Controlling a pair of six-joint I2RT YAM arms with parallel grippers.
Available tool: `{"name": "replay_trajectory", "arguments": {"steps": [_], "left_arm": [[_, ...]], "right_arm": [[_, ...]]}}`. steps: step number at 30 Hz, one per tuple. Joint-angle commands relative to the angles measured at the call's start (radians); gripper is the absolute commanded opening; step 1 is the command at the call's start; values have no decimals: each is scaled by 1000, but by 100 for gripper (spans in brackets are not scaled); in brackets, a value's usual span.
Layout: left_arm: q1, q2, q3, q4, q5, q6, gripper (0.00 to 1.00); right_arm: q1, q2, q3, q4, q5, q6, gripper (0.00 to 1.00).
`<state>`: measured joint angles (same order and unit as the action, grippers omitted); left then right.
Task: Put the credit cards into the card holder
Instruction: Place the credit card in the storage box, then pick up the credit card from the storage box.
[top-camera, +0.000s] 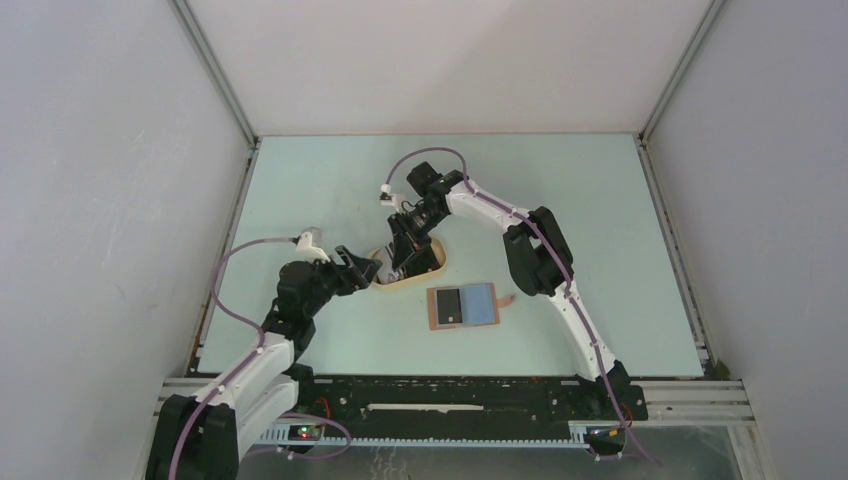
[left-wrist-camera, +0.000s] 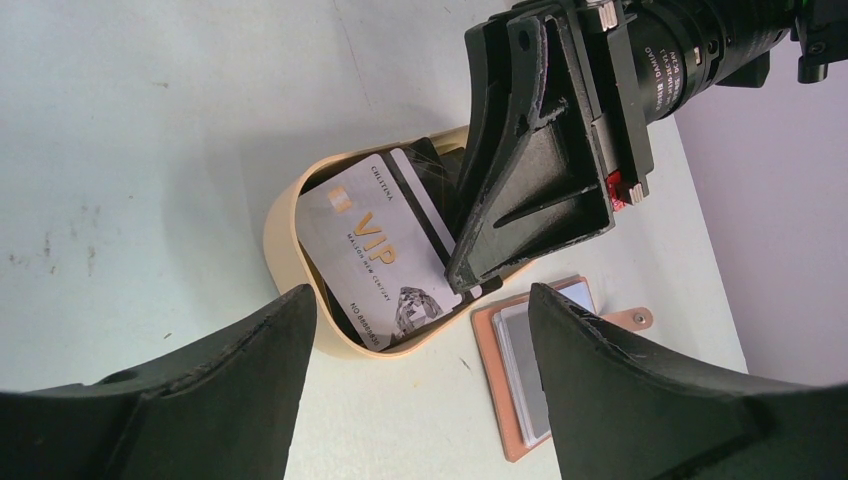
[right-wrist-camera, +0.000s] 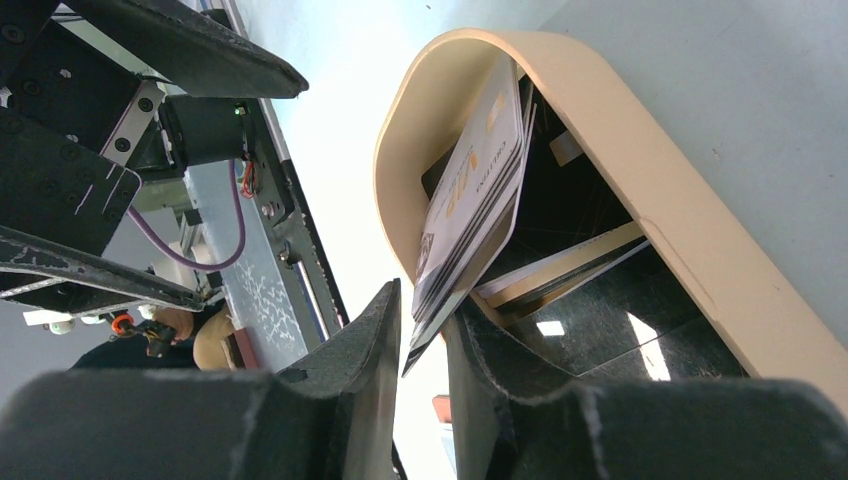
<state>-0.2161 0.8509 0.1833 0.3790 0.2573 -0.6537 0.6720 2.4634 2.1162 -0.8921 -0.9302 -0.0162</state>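
Several credit cards lie in a tan oval tray (left-wrist-camera: 275, 240); the top one (left-wrist-camera: 375, 250) is pale grey with gold VIP lettering. In the right wrist view the stack (right-wrist-camera: 475, 200) leans on edge against the tray's end. Its lower corner dips between the fingers of my right gripper (right-wrist-camera: 425, 300). Those fingers stand narrowly open, with a gap showing on the left side of the cards. The card holder (top-camera: 465, 305) lies open flat to the tray's right, with a card (left-wrist-camera: 525, 360) in it. My left gripper (left-wrist-camera: 420, 300) hovers wide open and empty beside the tray's near end.
The tan tray (top-camera: 400, 282) sits mid-table between both arms, my right gripper (top-camera: 408, 250) reaching down into it and my left gripper (top-camera: 362, 268) at its left. Grey walls enclose the pale green table (top-camera: 600, 220) on three sides.
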Motion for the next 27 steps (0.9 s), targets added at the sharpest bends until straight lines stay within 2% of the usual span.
{"name": "replay_trajectory", "arguments": {"steps": [1, 27], "left_arm": [[-4, 3, 26, 26, -4, 14, 82], [-4, 5, 29, 23, -4, 15, 81]], "right_arm": [[-13, -31, -3, 15, -28, 10, 31], [-41, -36, -26, 21, -47, 8, 30]]}}
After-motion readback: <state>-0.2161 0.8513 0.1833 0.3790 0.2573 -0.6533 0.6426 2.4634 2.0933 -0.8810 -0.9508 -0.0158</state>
